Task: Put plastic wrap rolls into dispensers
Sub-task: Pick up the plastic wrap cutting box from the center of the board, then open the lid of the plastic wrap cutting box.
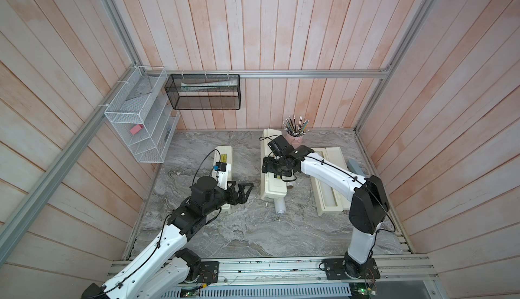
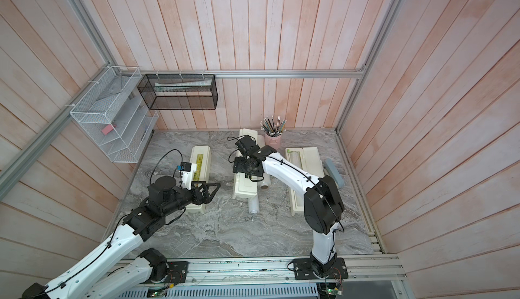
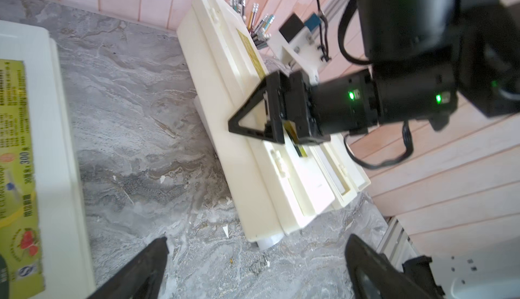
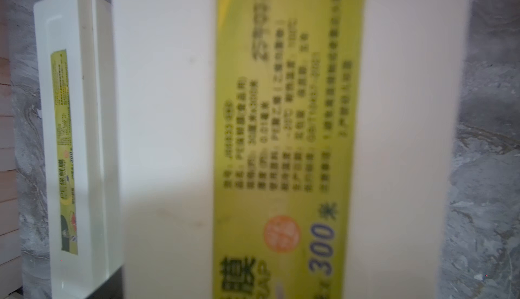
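2 long cream plastic dispensers (image 1: 225, 154) lie on the marbled bench (image 1: 225, 235), and a third is held above it; the right dispenser (image 1: 336, 154), open, holds a translucent roll (image 2: 295, 158). 2 glossy white rolls (image 1: 280, 207) poke out by the middle dispenser (image 1: 271, 190). The left tool (image 1: 244, 193) is spread; the right tool (image 1: 265, 165) is at the middle lid, holding that dispenser up.

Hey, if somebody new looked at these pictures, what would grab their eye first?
Likely the right gripper holding up the middle dispenser at the centre of the table, a plastic wrap roll sticking out past its near end. Then the left gripper, jaws wide open, beside the closed dispenser on the left, and the open dispenser lying on the right.
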Controlling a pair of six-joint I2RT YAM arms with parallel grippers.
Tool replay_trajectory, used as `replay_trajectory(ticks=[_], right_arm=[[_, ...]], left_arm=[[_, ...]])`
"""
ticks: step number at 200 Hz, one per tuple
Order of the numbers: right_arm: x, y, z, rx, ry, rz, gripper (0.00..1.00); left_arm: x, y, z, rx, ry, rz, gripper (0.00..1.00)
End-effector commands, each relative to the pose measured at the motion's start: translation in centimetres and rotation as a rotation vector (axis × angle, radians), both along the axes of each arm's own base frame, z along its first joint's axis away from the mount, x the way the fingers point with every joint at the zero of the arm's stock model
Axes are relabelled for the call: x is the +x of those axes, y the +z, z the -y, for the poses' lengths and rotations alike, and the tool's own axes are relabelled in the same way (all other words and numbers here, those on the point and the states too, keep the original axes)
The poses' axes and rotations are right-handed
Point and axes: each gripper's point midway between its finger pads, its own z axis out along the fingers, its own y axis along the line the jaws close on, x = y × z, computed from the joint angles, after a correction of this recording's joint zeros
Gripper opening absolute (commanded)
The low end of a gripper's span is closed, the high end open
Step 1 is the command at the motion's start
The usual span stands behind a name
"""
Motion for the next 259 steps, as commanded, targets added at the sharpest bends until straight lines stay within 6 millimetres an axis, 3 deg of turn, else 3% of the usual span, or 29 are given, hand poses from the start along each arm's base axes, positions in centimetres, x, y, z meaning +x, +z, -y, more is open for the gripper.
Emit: replay_trajectory(ticks=[1,58,107,189,259], right_arm=[[1.1,5.2,-1.3,0.153,0.019,0.079,0.74],[2.5,9.6,-1.3,0.263,0.008,0.112,0.74],[2.1,11.9,-2.6,0.36,0.048,0.103,0.74],[0.2,12.7,-4.6,0.449,0.105,0.062,0.73],[-1.3,11.2,-5.8,0.441,0.143,0.013,0.75]], left_arm=[[1.1,-0.6,-0.3,0.137,0.096,0.129,1.0],[0.5,-2.3,3.5,0.389,0.121,0.369,1.0],[0.9,-1.0,3.4,0.488,0.222,0.563,1.0],[1.5,0.9,5.3,0.683,0.295,0.814,1.0],[2.4,1.0,5.4,0.828,0.349,0.892,1.0]])
